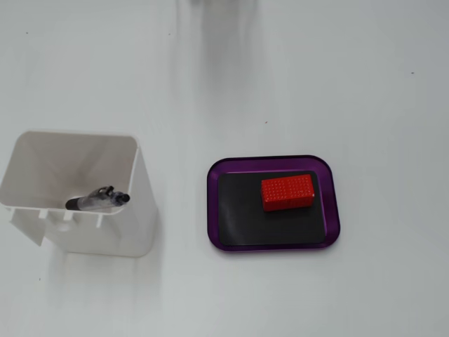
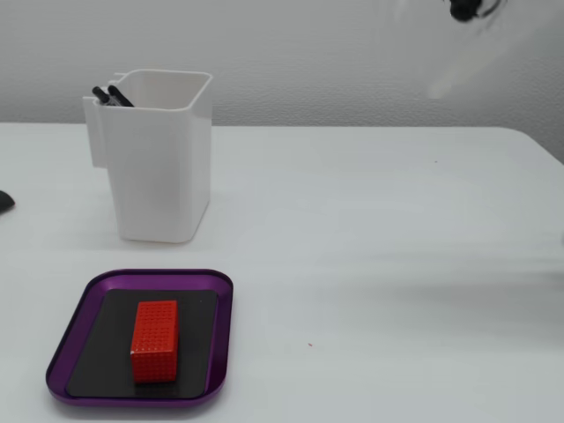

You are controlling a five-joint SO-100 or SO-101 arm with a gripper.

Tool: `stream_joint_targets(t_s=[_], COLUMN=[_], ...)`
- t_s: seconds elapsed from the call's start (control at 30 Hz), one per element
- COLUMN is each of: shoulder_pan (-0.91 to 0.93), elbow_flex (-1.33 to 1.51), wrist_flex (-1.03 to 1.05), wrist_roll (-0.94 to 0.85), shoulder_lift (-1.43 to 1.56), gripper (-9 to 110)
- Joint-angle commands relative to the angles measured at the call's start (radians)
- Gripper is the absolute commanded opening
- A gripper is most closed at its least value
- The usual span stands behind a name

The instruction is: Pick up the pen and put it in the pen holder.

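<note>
A red block (image 2: 155, 341) lies on a purple tray (image 2: 69, 345) on the white worktop (image 2: 379, 264). The pen (image 1: 98, 199) stands in the white holder (image 1: 133, 210). The pincer is out of sight, so places relative to it and its opening cannot be told.

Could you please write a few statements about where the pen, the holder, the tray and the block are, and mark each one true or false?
1. The dark-tipped clear pen is inside the white plastic pen holder. True.
2. The red studded rectangular block lies on the bare white table. False: it rests on the purple-rimmed tray.
3. The holder stands upright. True.
4. The tray touches the holder. False: bare table separates them in both fixed views.
5. The hand grips the pen. False: no hand is clearly visible.
</note>
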Motion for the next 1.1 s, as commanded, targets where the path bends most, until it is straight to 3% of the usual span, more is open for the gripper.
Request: stream_joint_targets(t_s=[0.0,0.23,0.43,0.7,0.83,1.07], shoulder_pan=[0.008,0.008,0.008,0.000,-0.003,0.006], elbow_flex=[0.310,0.767,0.914,1.025,1.034,1.037], wrist_flex=[-0.129,-0.290,-0.273,-0.267,-0.247,-0.244], wrist_roll=[-0.005,-0.006,-0.005,-0.005,-0.005,-0.005], shoulder_lift=[0.196,0.595,0.868,0.833,0.833,0.833], gripper=[9,9,9,9,-1,-1])
